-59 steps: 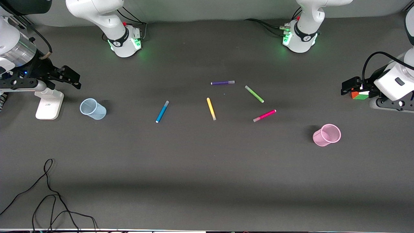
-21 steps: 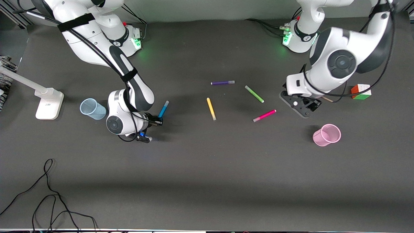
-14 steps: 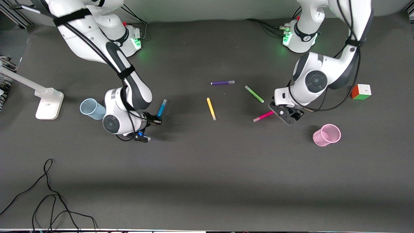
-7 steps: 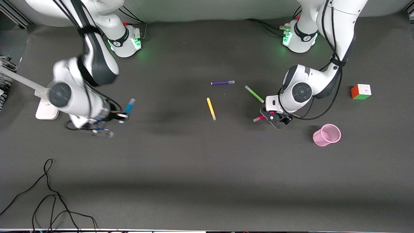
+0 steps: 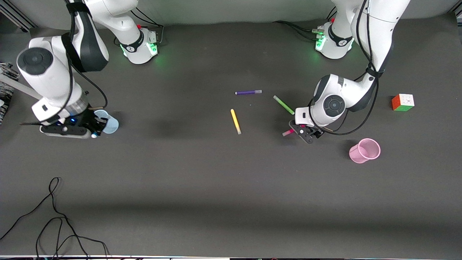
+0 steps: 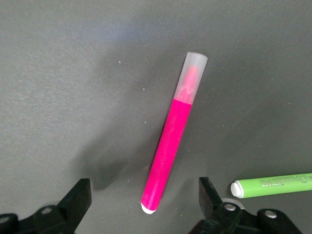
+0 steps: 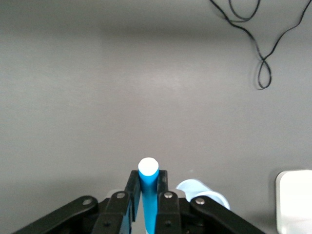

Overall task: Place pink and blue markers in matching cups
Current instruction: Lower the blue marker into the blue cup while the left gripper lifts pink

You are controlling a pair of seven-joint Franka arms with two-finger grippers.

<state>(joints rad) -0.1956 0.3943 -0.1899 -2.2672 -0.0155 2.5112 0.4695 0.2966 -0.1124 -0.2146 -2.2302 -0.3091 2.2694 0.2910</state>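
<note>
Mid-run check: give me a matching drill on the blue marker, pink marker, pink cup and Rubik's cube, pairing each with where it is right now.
Things:
1. blue marker
2. pink marker
3. pink cup
4. Rubik's cube

States:
A. standing alone, nearer the front camera than the left gripper
B. flat on the table between open fingers
C. clamped in the right gripper, by the blue cup
D. at the left arm's end of the table

Pairs: 1-C, 2-B, 3-A, 4-D
</note>
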